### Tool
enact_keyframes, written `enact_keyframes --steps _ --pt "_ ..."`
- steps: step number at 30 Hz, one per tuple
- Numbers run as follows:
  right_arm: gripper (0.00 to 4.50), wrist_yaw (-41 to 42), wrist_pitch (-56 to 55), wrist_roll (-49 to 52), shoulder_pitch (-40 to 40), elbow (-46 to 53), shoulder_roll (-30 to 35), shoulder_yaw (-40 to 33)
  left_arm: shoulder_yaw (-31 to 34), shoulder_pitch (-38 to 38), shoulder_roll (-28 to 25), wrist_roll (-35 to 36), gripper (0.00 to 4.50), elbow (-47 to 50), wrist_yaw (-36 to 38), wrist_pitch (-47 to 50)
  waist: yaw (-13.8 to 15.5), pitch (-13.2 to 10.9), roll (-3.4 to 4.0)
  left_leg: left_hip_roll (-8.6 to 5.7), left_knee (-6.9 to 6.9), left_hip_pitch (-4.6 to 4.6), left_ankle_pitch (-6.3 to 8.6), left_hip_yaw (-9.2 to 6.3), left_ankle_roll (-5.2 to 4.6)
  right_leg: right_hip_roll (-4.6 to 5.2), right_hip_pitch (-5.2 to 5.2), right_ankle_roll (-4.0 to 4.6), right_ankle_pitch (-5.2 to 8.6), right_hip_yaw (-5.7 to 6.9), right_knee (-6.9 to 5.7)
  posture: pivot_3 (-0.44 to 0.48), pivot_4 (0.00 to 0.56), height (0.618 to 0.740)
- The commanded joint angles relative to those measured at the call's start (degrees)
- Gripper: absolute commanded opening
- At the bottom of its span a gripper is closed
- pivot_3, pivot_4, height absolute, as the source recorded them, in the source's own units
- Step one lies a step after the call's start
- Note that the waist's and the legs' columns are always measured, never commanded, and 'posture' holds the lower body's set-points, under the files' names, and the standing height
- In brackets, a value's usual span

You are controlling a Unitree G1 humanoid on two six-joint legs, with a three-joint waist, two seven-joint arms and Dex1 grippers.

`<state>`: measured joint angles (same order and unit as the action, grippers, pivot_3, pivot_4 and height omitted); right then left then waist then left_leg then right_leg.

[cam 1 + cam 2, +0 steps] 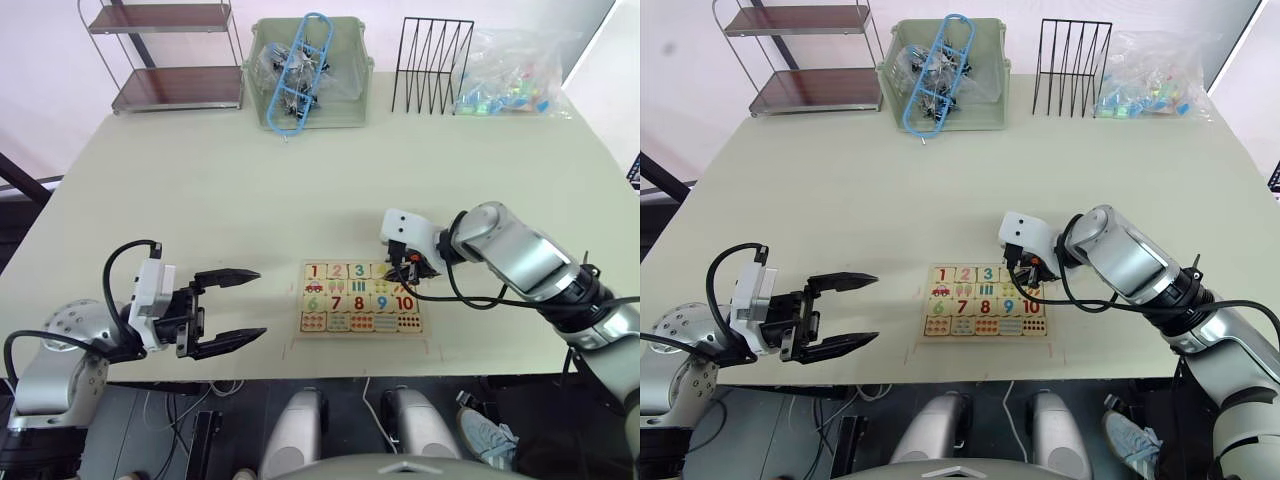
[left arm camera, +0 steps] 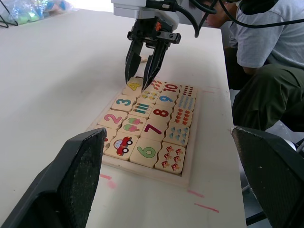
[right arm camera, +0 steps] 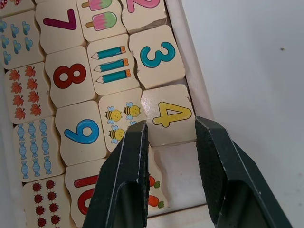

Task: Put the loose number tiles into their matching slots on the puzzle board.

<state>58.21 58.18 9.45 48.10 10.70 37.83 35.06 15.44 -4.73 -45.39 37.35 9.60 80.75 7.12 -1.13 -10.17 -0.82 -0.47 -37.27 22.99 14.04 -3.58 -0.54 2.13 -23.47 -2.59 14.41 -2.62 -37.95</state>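
Four tiles 1 (image 1: 315,271), 2 (image 1: 338,271), 3 (image 1: 359,271) and 4 (image 3: 167,115) sit in the top row of the board (image 1: 360,329), which lies on the worktop (image 1: 300,190) near its front edge. The fifth slot (image 3: 178,164), at the row's right end next to the 4, is bare wood. Right end effector (image 3: 168,142) hangs just over that end of the row, fingers apart, one tip over the bee tile (image 3: 118,121), the other at the board's rim, holding the 4 tile. Left end effector (image 1: 235,308) hovers well left of the board, fingers wide apart, empty. Tile 5 not found in any view.
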Motion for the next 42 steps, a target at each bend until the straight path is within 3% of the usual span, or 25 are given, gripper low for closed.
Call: enact_keyframes --steps 1,26,27,28,31,33,34,42 --pt "0.87 0.3 -0.2 0.2 -0.4 1.9 -0.3 -0.4 0.6 0.2 -0.1 0.7 4.5 1.7 0.0 -0.1 0.0 0.0 0.0 0.0 0.0 0.0 0.0 0.0 0.0 0.0 0.0 0.0 0.0 0.0 0.0 0.0 0.15 0.739" --pt "0.87 0.7 -2.4 -0.7 -1.5 0.9 -0.3 0.2 0.4 0.2 0.1 0.5 4.5 1.5 0.0 -0.4 0.0 0.0 0.0 0.0 0.0 0.0 0.0 0.0 0.0 0.0 0.0 0.0 0.0 0.0 0.0 0.0 0.15 0.739" --pt "1.97 0.7 -2.5 -0.8 -1.5 0.9 -0.3 0.2 0.4 0.2 0.1 0.5 4.5 1.4 0.0 -0.4 0.0 0.0 0.0 0.0 0.0 -0.01 0.0 0.0 0.0 -0.01 0.0 0.0 0.0 0.0 0.0 0.0 0.15 0.739" --pt "2.57 0.8 -2.5 -0.8 -1.6 0.9 -0.3 0.2 0.4 0.2 0.1 0.5 4.5 1.3 0.1 -0.5 0.0 0.0 0.0 0.0 0.0 0.0 0.0 -0.01 0.0 -0.01 0.0 0.0 0.0 0.01 0.0 0.0 0.15 0.739" --pt "3.38 1.3 -2.7 -0.8 -1.6 1.0 -0.1 0.0 0.4 0.4 0.1 0.4 4.5 0.8 0.3 -0.7 0.0 0.0 0.0 0.0 0.0 -0.01 0.0 0.0 0.0 -0.01 0.0 0.0 0.0 0.0 -0.01 0.0 0.15 0.739" --pt "4.23 1.6 -2.8 -0.9 -1.5 0.9 0.1 -0.2 0.4 0.4 0.1 0.3 4.5 0.6 0.4 -0.8 0.0 0.0 0.0 0.0 0.0 -0.01 0.0 0.0 0.0 -0.01 0.0 0.0 0.0 0.0 -0.01 0.0 0.15 0.739" --pt "4.44 1.6 -2.8 -0.9 -1.4 0.7 0.0 -0.4 0.4 0.5 0.1 0.3 4.5 0.6 0.4 -0.8 0.0 0.0 0.0 0.0 0.0 -0.01 0.0 -0.01 0.0 -0.02 0.0 0.0 0.0 0.01 -0.01 0.0 0.15 0.739" --pt "4.44 2.6 -3.5 -0.5 -0.4 -0.3 0.7 -2.9 0.3 0.6 0.2 0.2 4.5 0.0 0.8 -1.1 0.0 0.0 0.0 0.0 0.0 -0.01 0.0 0.0 0.0 -0.02 0.0 0.0 0.0 0.01 -0.01 0.0 0.15 0.739"
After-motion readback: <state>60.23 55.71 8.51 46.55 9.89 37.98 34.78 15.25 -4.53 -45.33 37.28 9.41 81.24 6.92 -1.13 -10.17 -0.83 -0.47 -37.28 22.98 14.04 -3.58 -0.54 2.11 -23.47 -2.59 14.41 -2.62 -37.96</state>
